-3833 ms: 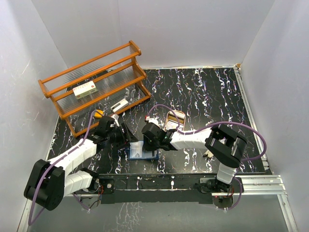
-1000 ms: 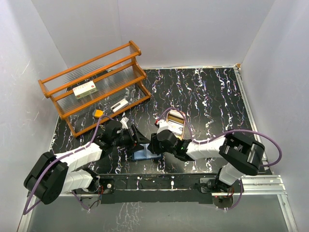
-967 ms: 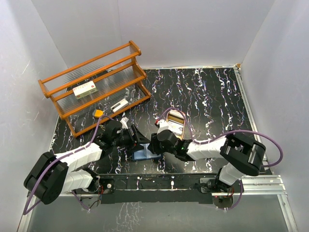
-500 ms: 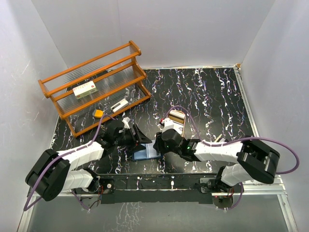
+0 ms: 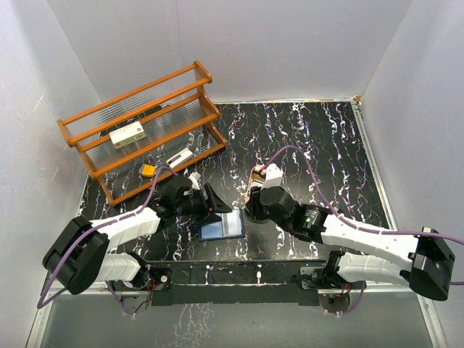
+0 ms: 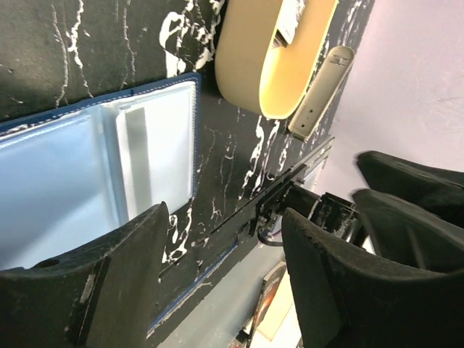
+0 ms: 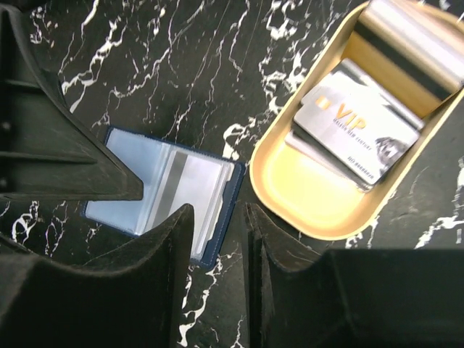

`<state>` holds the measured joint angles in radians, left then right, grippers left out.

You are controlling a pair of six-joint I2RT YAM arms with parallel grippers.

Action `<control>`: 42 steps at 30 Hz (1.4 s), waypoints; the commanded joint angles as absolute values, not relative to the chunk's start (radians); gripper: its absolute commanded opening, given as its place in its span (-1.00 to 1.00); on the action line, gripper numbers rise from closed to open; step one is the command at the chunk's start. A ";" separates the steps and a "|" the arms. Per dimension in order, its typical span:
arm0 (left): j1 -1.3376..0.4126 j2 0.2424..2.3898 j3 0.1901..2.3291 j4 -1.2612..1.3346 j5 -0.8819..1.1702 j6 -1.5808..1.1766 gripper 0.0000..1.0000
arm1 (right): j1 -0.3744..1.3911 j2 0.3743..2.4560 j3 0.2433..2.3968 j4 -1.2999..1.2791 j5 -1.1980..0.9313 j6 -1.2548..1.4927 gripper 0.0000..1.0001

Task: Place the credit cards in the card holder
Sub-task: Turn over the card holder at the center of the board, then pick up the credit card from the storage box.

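Note:
The dark navy card holder (image 5: 221,228) lies open on the black marbled table, light blue inside. A greyish card with a stripe (image 7: 181,185) sits in its right pocket and also shows in the left wrist view (image 6: 138,156). More credit cards, a greyish VIP one (image 7: 355,123) on top, lie in the oval tan tray (image 7: 304,192). My left gripper (image 5: 216,206) is open and empty, with one finger (image 7: 72,156) over the holder's left half (image 6: 65,188). My right gripper (image 5: 250,210) is slightly open and empty, above the gap between holder and tray.
An orange wooden rack (image 5: 145,123) stands at the back left with a white box with red marks (image 5: 127,135) on it. A small white item (image 5: 179,158) and a small orange item (image 5: 148,170) lie by its foot. The tray also shows in the left wrist view (image 6: 268,65).
My right gripper has pulled back from the holder to the right, towards the tray. The holder has shifted slightly to the right, still lying open and flat. My left gripper stays at its left edge.

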<state>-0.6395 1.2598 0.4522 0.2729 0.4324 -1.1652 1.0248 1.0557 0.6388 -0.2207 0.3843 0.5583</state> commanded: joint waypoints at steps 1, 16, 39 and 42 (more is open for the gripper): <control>-0.646 1.255 0.516 0.159 0.398 -1.094 0.22 | 1.021 1.037 0.755 -0.303 0.478 0.453 -0.36; -0.646 1.093 0.597 -0.237 0.189 -0.915 0.27 | 0.854 1.307 0.949 -0.317 0.455 0.073 -0.12; -0.646 0.970 0.585 -0.319 0.180 -0.836 0.30 | 0.671 1.681 1.122 -0.321 0.510 -0.189 0.05; -0.646 0.970 0.583 -0.307 0.194 -0.839 0.30 | 0.668 1.711 1.133 -0.322 0.539 -0.206 0.03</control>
